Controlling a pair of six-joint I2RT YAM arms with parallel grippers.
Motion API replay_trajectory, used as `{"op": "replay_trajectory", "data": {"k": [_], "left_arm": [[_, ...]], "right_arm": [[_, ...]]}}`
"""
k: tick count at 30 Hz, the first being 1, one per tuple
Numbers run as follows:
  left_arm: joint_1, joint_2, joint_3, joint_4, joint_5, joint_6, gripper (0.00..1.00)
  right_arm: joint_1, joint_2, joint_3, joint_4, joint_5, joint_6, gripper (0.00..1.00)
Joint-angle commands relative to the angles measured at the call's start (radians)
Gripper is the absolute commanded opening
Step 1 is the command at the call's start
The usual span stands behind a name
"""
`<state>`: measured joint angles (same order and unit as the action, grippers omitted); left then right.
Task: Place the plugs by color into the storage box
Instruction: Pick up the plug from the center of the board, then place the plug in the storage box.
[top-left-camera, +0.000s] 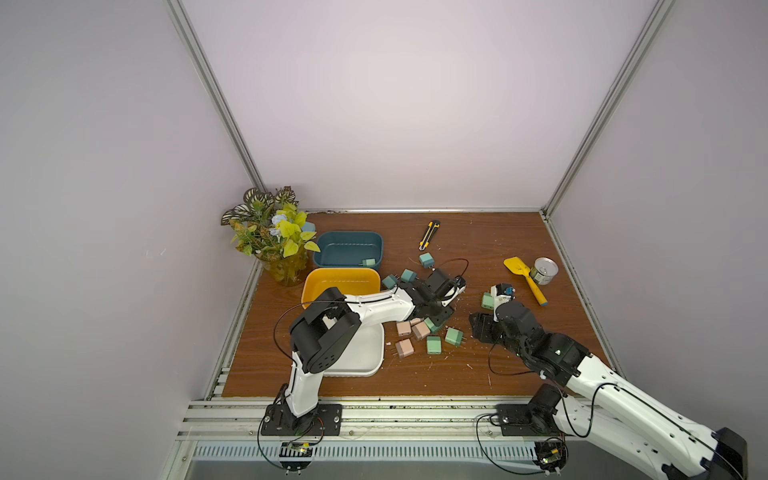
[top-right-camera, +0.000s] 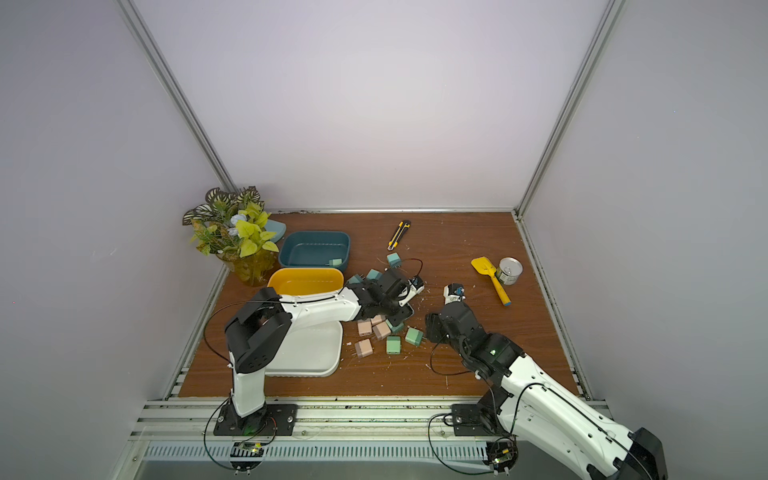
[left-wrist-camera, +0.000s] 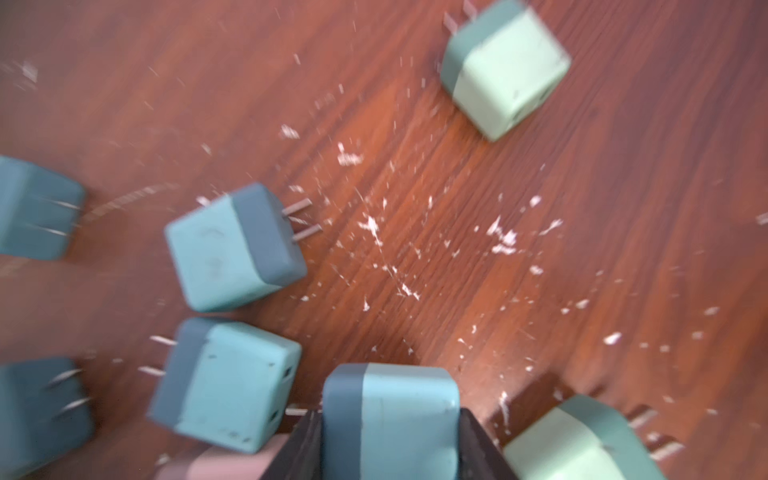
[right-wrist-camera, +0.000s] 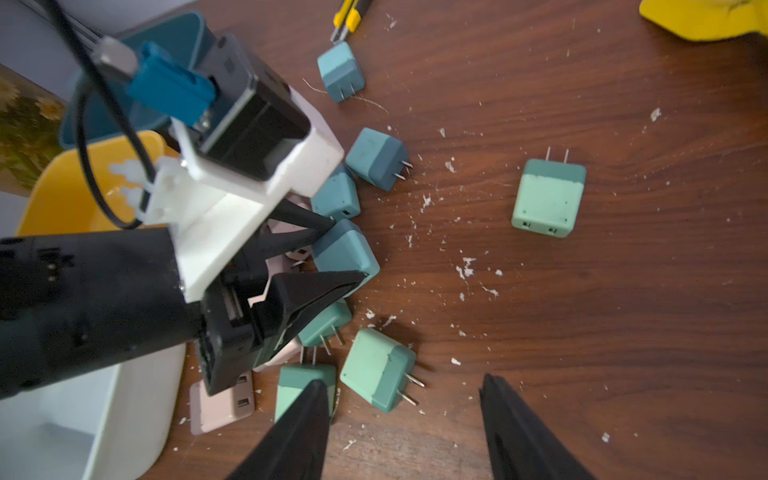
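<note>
Plain pale-lilac walls (top-left-camera: 374, 104) edged with aluminium rails (top-left-camera: 217, 95) enclose a brown wood-grain tabletop (top-left-camera: 498, 249).

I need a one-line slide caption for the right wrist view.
Left gripper shut on a teal plug among scattered plugs; right gripper open, empty, over the wooden table.

Plant (top-left-camera: 270, 232), utility knife (top-left-camera: 429, 235), yellow scoop (top-left-camera: 517, 267) and tin can (top-left-camera: 545, 271) sit on table (top-left-camera: 498, 361).

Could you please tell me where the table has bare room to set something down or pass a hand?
Free: the near strip of table in front of the white bin and the plugs; the far stretch between utility knife and can. Crowded: the middle, where plugs cluster beside the yellow bin.
</note>
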<state>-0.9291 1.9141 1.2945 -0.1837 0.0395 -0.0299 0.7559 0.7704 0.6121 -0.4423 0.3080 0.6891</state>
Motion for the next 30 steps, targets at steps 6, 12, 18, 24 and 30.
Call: {"op": "replay_trajectory", "data": {"k": [6,12,18,24,30], "left_arm": [[-0.008,-0.243,-0.003,-0.036,-0.063,-0.039,0.43],[-0.009,-0.404,-0.089,-0.129,-0.12,-0.109,0.43],[0.016,-0.57,-0.252,-0.169,-0.288,-0.265,0.44],[0.136,-0.759,-0.408,-0.134,-0.253,-0.354,0.42],[0.321,-0.863,-0.464,-0.112,-0.22,-0.295,0.43]], "right_arm": [[-0.003,0.032,0.19,0.051,0.071,-0.126,0.57],[-0.003,0.163,0.32,0.118,0.006,-0.238,0.57],[-0.003,0.311,0.367,0.248,-0.084,-0.28,0.57],[0.009,0.424,0.414,0.293,-0.195,-0.234,0.57],[0.059,0.417,0.354,0.324,-0.156,-0.168,0.57]]}}
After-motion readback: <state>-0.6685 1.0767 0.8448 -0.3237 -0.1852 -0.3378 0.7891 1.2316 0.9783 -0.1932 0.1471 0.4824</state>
